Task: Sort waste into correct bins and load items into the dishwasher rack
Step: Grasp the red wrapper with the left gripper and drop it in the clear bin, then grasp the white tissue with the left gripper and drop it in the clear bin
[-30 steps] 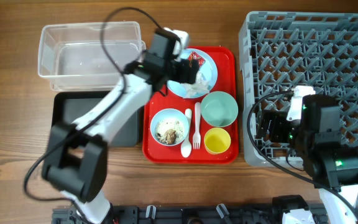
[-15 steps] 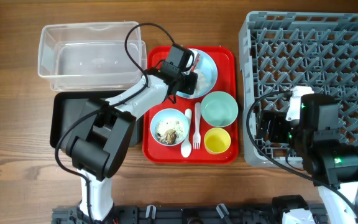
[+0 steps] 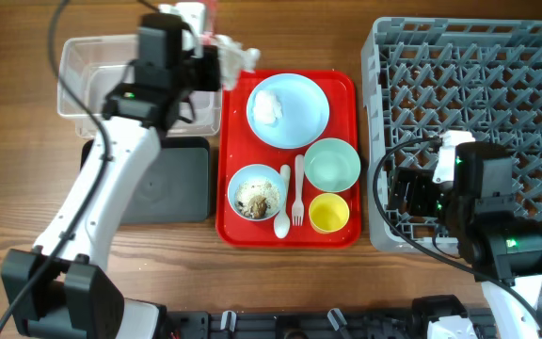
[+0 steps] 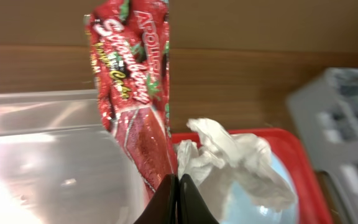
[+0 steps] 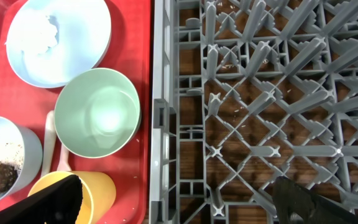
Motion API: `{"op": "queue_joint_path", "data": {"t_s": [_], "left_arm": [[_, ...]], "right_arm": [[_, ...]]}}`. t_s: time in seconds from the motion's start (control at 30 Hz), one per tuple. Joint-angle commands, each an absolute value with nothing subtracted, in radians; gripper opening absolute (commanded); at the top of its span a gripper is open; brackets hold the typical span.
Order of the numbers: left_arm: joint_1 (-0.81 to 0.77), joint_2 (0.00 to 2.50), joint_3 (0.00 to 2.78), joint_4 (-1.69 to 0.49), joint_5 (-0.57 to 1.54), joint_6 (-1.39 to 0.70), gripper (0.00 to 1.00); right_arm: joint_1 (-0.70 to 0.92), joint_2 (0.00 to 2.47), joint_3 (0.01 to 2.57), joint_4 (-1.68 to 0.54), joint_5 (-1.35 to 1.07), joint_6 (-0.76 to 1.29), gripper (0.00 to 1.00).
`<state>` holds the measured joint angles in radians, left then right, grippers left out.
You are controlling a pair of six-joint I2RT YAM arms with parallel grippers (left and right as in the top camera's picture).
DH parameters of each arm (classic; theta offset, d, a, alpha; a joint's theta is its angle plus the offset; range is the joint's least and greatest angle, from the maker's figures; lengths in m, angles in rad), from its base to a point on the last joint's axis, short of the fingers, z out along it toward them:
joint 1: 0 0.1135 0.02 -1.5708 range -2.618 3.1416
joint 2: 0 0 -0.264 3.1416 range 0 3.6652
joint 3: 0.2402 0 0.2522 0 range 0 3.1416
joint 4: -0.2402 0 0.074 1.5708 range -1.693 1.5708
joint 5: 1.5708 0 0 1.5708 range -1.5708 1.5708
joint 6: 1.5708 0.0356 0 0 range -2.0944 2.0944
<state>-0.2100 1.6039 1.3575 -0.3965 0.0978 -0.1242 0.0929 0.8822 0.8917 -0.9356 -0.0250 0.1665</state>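
Observation:
My left gripper (image 3: 216,56) (image 4: 179,200) is shut on the red wrapper (image 4: 132,93), and a white tissue piece (image 4: 229,158) (image 3: 239,52) hangs from the same pinch. It hovers between the clear tub (image 3: 130,80) and the red tray's far left corner. Another tissue lump (image 3: 266,105) lies on the pale blue plate (image 3: 299,113). My right gripper (image 5: 176,208) (image 3: 412,193) stands open and empty over the left edge of the grey rack (image 3: 478,104). The blue bowl (image 3: 257,193) holds food scraps.
The black tray (image 3: 149,184) lies in front of the clear tub. On the red tray (image 3: 346,85) stand a mint bowl (image 3: 332,163) and a yellow cup (image 3: 328,213), with a white fork (image 3: 297,193) and spoon (image 3: 281,221) between the bowls.
My left gripper shut on the wrapper and tissue at the plate, then lifted them and swung left toward the clear tub. One tissue lump stayed on the plate. My right arm has not moved.

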Motion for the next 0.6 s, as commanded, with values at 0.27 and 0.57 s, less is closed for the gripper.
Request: {"op": "queue_joint_path", "data": {"t_s": [0.27, 0.57], "left_arm": [[-0.019, 1.669, 1.360, -0.458, 0.102, -0.120, 0.52], [-0.302, 1.712, 1.360, -0.432, 0.189, -0.119, 0.67]], "right_arm": [[0.094, 0.885, 0.913, -0.936, -0.015, 0.158, 1.00], [0.094, 0.885, 0.913, -0.936, -0.016, 0.159, 1.00]]}}
